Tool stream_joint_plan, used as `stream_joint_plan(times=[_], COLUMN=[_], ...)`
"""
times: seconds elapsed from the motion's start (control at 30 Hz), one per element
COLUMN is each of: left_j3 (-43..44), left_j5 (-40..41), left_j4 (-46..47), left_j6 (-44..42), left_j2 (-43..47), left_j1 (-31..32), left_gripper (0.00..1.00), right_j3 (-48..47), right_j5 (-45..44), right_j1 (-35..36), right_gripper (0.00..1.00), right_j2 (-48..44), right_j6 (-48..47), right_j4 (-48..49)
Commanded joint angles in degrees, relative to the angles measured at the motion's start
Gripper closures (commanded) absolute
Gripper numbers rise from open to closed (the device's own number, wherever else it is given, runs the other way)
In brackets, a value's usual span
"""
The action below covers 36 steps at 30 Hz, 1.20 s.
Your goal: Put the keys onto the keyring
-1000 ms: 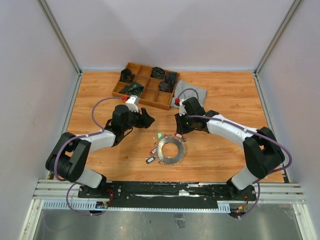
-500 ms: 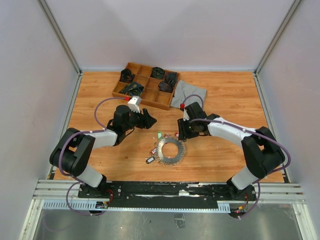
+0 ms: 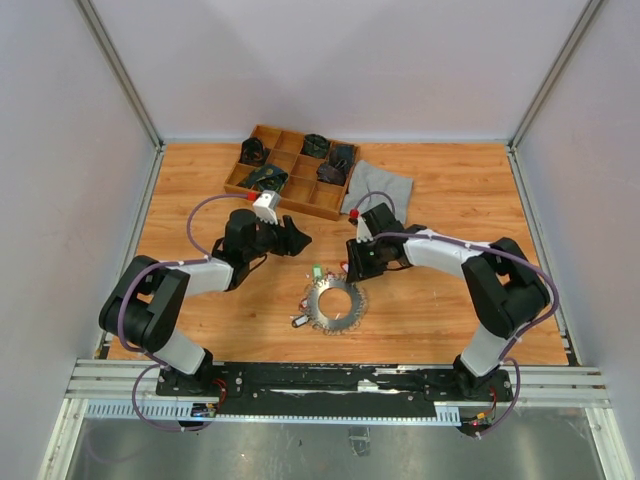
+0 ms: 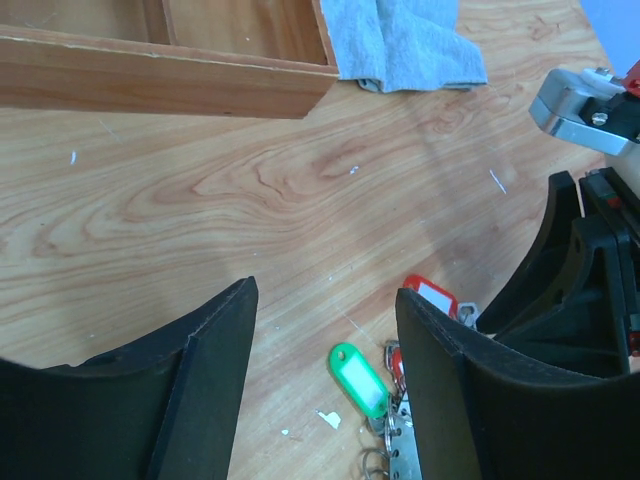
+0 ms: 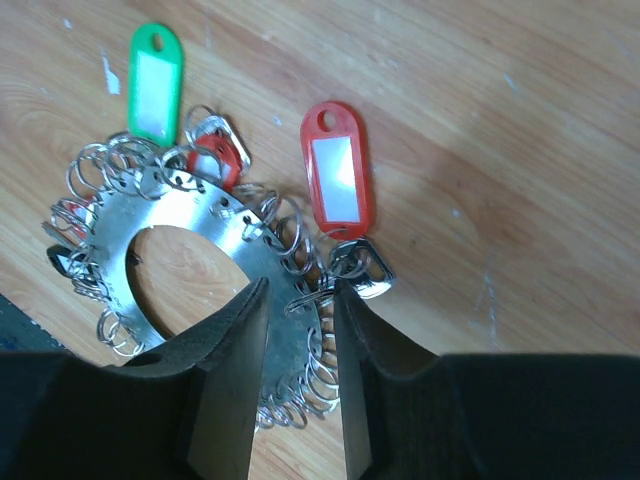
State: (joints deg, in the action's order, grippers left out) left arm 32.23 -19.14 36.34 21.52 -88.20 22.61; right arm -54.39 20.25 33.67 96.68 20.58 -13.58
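Right wrist: flat holed keyring [image 5: 195, 212], seemingly steel.

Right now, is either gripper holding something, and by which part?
Left gripper: open, holds nothing. Right gripper: it straddles the rim of the flat silver keyring disc, beside the red-tagged key; a firm hold cannot be told.

No legible text or labels
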Motion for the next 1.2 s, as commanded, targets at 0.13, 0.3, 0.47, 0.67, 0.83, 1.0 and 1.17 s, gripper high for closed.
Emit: stream_joint_plan(times=[0.13,0.3,0.47,0.67,0.83,1.0,1.17], left_j3=[-1.4,-2.3,-3.0,-4.2,-5.3,-6.2,-6.7], left_j5=[-1.4,-2.0,-2.2,-2.3,-2.0,-1.6,-1.4], left_j4=[4.1,5.1,5.6,6.6,7.6,8.0,8.0], left_j6=[0.9,1.6,1.9,3.1,3.4,3.5,3.5], left_j2=[0.2,0.7,1.4,2.4,3.6,4.7,5.6], left_j1=[-1.9,-3.2,-4.0,-5.2,-5.7,-5.9,-5.8], left_gripper=[0.38,0.38,0.39,0.39,0.38,0.37,0.37], right_j3=[-4.8,-7.4,-10.8,-16.3,-13.5,-7.1,-2.8], right_j5=[7.7,9.6,15.7,11.6,-0.2,-9.2,-18.0], right_j1=[2.0,3.0,4.9,8.9,11.0,12.3,14.7], right_gripper=[0.67,0.67,0.67,0.55,0.51,0.52,0.49], right_j2=[5.3,7.7,10.7,11.6,6.6,-0.2,-3.1], right_j6=[-4.3,-7.2,-8.5,-16.8,-17.2,-7.9,3.5], right_j4=[4.6,6.6,10.5,4.1,1.6,2.1,0.2])
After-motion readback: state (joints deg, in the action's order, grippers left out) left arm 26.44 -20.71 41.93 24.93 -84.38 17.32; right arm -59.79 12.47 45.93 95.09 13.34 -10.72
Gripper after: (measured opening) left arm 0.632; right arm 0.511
